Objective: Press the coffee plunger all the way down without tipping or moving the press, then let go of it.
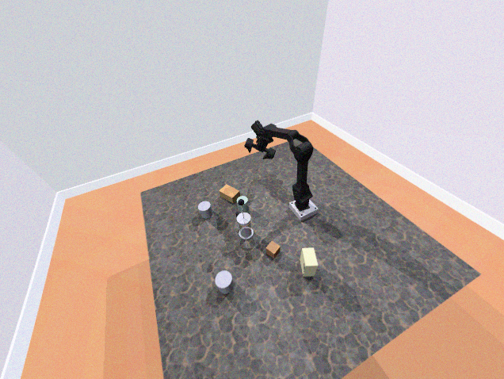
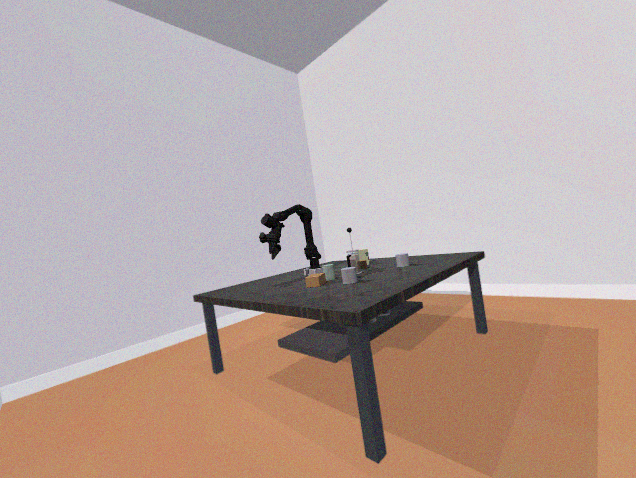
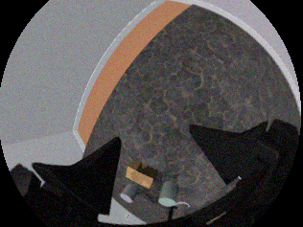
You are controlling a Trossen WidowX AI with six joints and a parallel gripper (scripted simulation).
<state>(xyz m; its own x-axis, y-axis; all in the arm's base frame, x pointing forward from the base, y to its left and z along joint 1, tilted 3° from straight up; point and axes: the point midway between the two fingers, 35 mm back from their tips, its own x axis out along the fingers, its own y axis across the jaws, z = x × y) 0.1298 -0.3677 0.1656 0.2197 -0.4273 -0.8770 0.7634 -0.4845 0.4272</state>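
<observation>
The coffee press [image 1: 243, 219] [image 2: 353, 258] stands upright among the objects on the table. Its plunger is up: the black knob [image 1: 241, 201] [image 2: 349, 230] sits on a thin rod well above the lid. A black handle [image 2: 349, 261] is on its side. My gripper [image 1: 257, 154] [image 2: 268, 247] [image 3: 156, 134] is open and empty, high above the table and well away from the press, towards the far side in the top view. The press cannot be made out clearly in the wrist view.
A pale green cup [image 1: 242, 203] [image 2: 329, 271] [image 3: 168, 196] stands close to the press, beside an orange block [image 1: 229, 193] [image 2: 315, 280] [image 3: 140, 176]. Two grey cylinders [image 1: 204, 209] [image 1: 223, 281], a small brown block [image 1: 273, 249] and a cream box [image 1: 308, 262] stand around it.
</observation>
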